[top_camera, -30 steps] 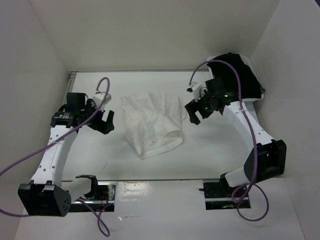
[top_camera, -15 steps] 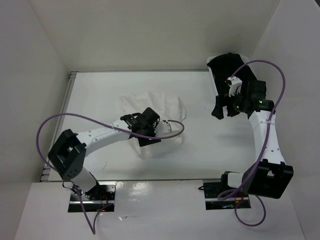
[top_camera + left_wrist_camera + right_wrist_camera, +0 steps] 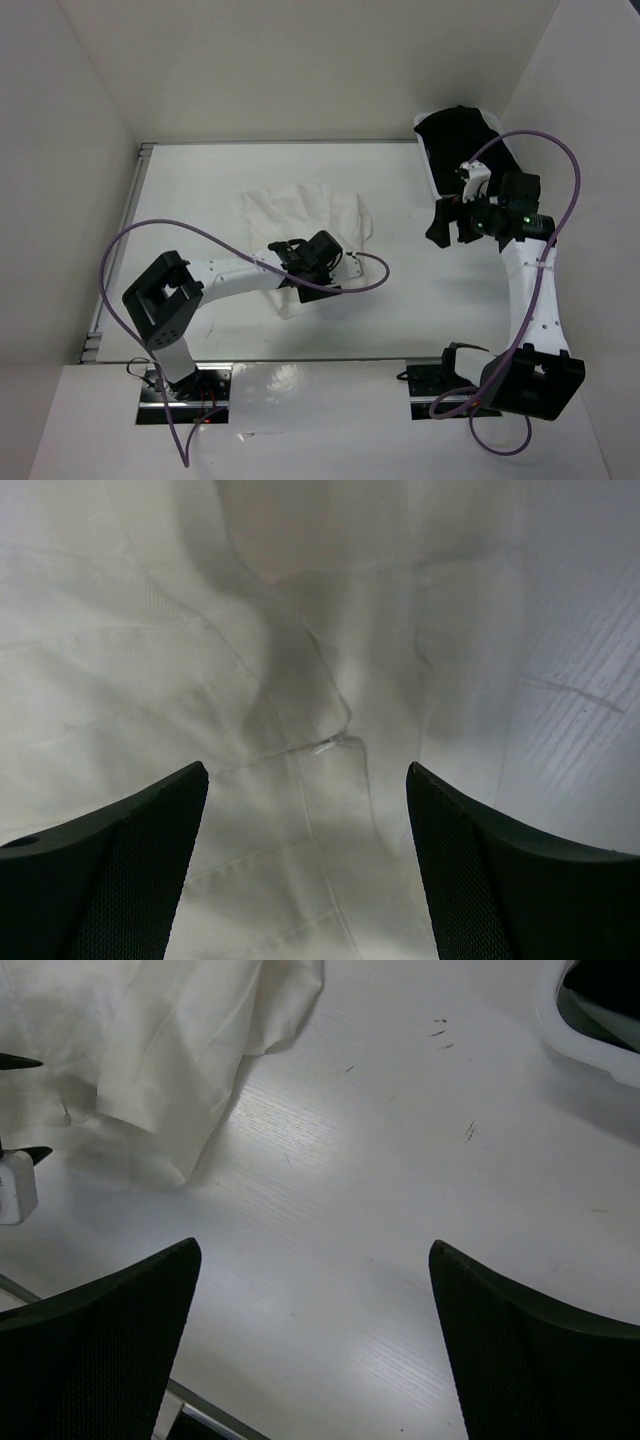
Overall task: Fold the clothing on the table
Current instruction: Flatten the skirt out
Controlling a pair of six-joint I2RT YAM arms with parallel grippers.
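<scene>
The clothing is a white pleated skirt lying crumpled in the middle of the table. My left gripper hangs low over the skirt's near right edge. In the left wrist view it is open, with seamed white fabric lying flat beneath the gap and nothing pinched. My right gripper is open over bare table, well to the right of the skirt. In the right wrist view it is empty, and the skirt's corner shows at the upper left.
A white bin holding a black garment stands at the back right, just behind the right gripper; its rim shows in the right wrist view. A metal rail runs along the table's left edge. White walls enclose three sides.
My left arm swung in from the table's left side onto the skirt's near right edge, its jaws narrowing slightly. My right gripper drew back from the skirt toward the bin.
</scene>
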